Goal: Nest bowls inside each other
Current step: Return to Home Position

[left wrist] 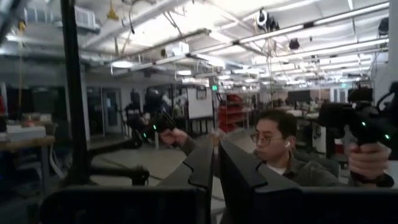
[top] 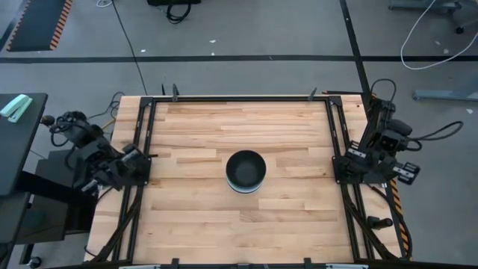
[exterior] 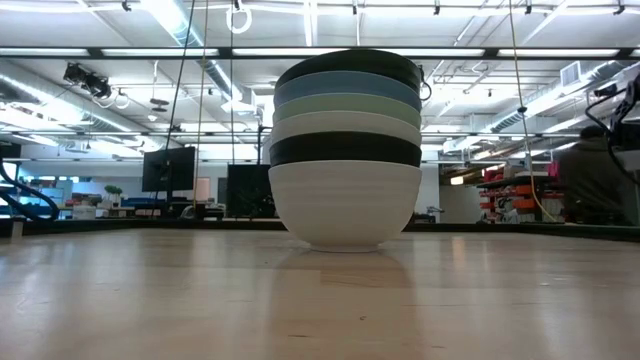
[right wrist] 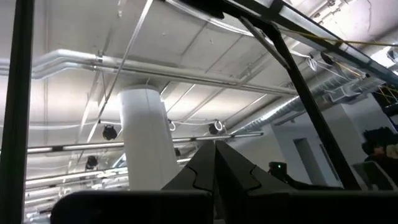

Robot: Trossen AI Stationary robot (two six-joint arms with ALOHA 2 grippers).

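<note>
This is a large open robotics lab in an industrial hall. A butcher-block worktop in a black metal frame stands on a grey concrete floor marked with dark tape lines and strewn with cables. Far beyond it show monitors, red shelving, exposed ceiling ducts, strip lights, and a person holding handheld controllers.

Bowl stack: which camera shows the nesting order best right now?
The low view: the bowl stack is side-on, every rim layered, white bottom to black top. The high view shows mainly the top black bowl from above. Neither wrist view shows it.
</note>
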